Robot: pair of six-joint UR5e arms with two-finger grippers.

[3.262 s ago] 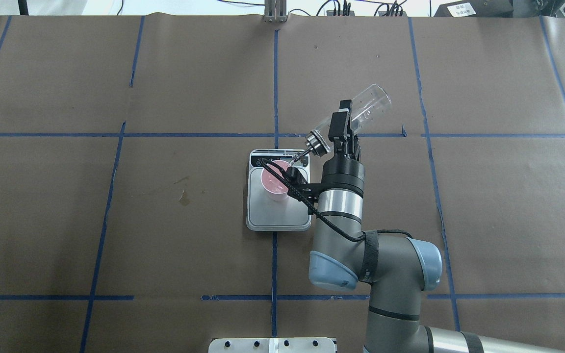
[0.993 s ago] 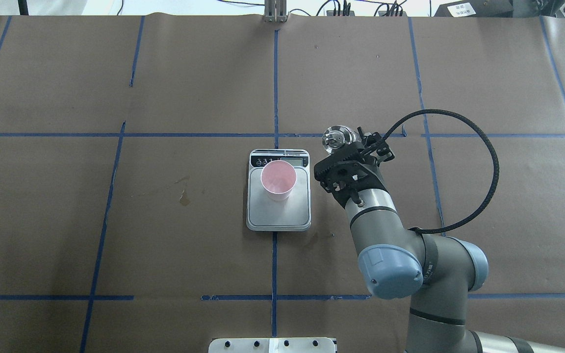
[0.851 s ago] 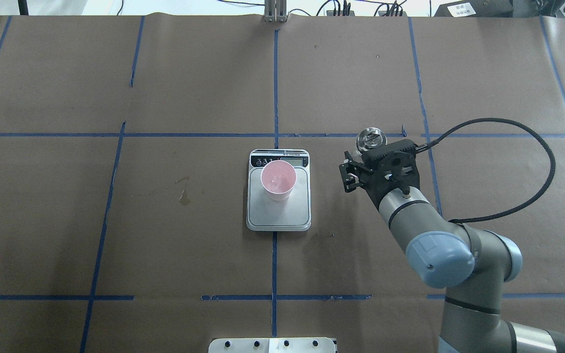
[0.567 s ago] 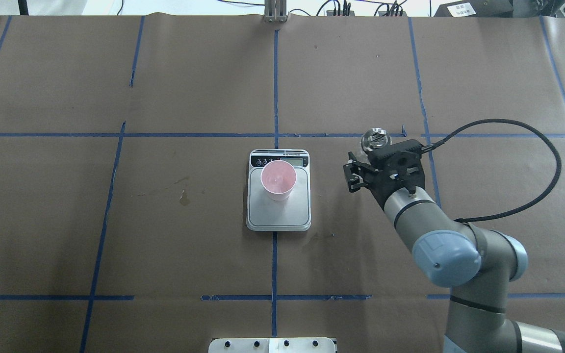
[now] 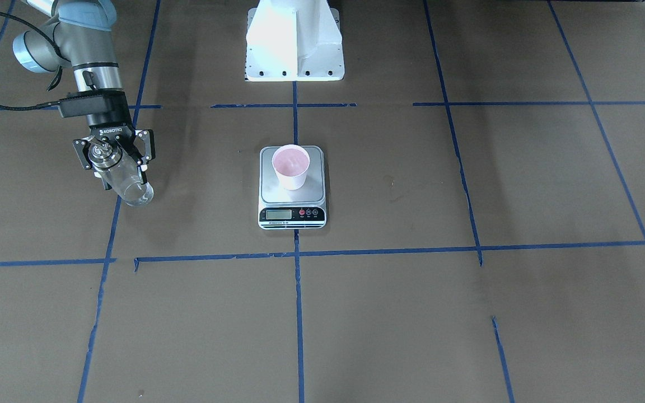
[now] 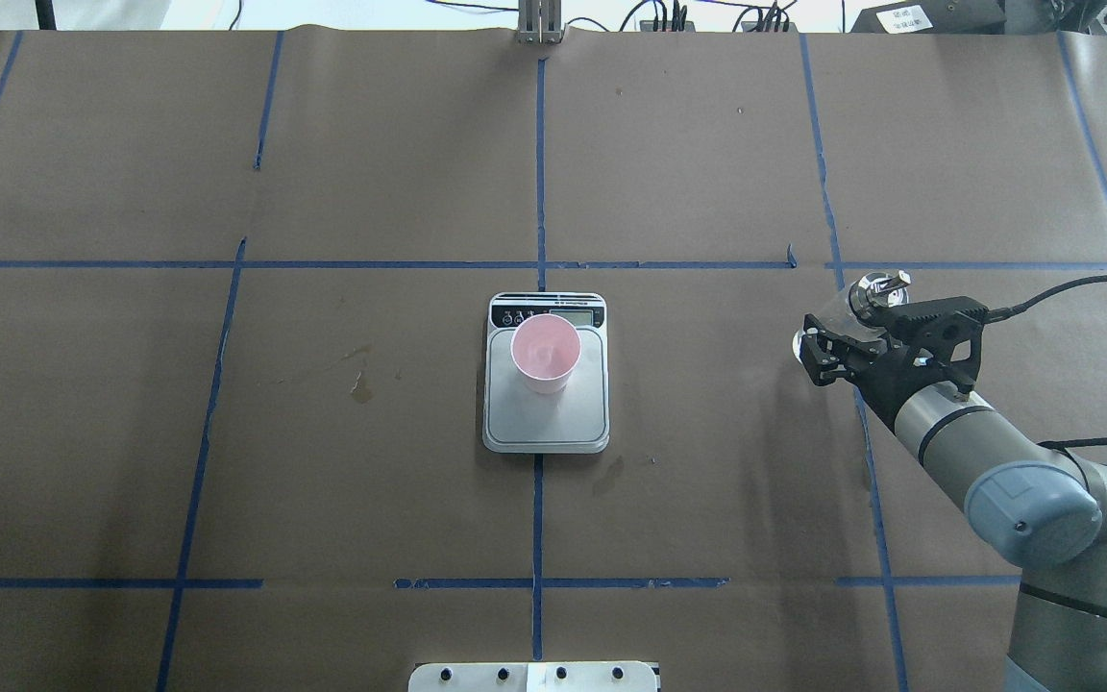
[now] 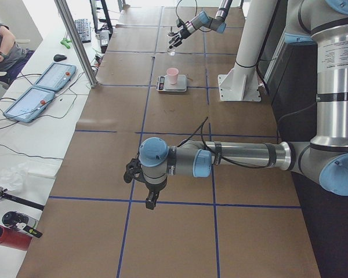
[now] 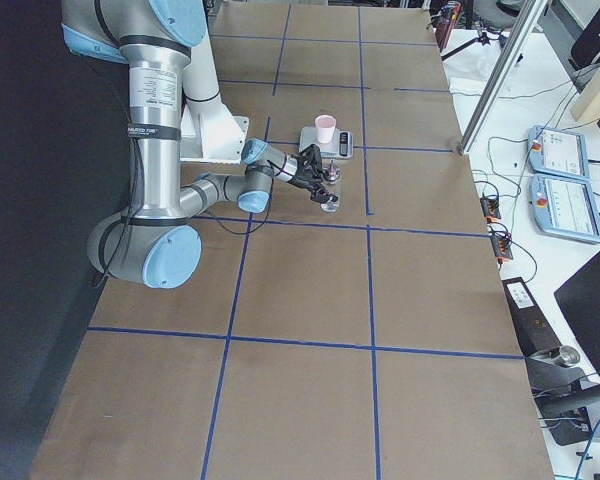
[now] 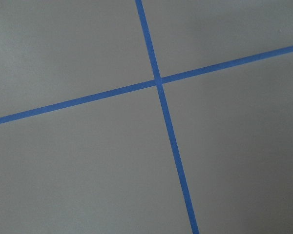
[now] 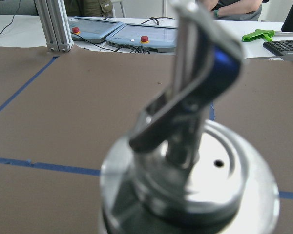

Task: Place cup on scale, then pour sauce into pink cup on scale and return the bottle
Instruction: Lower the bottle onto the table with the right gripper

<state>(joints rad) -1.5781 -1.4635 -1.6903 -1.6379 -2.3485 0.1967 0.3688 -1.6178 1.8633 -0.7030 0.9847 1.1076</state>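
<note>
Returning the bottle (image 5: 126, 183) looked to be the step in hand: the right gripper (image 5: 114, 159) was clenched around its upper body just under the silver cap, holding it tilted above a blue tape line (image 5: 111, 224), well apart from the scale (image 5: 307, 195) toward the robot's right. The cup (image 5: 291, 166) stood on the steel plate, pink inside showing (how much sauce it held could not be read). Whether the bottle's base touched the table (image 5: 468, 313) could not be told. Doing this well would mean lowering straight down with the bottle brought plumb, letting go only once the base sat flat, then spreading the fingers wide and lifting clear so neither pad dragged the glass or snagged the spout. Glass on paper would likely slide little but tip easily. Room was generous: bare brown paper lay on every side of the bottle, no table edge was close, and the scale was far enough away not to be knocked. The left gripper (image 7: 140, 186) hung over the table's other end; its jaws were wide open.
</note>
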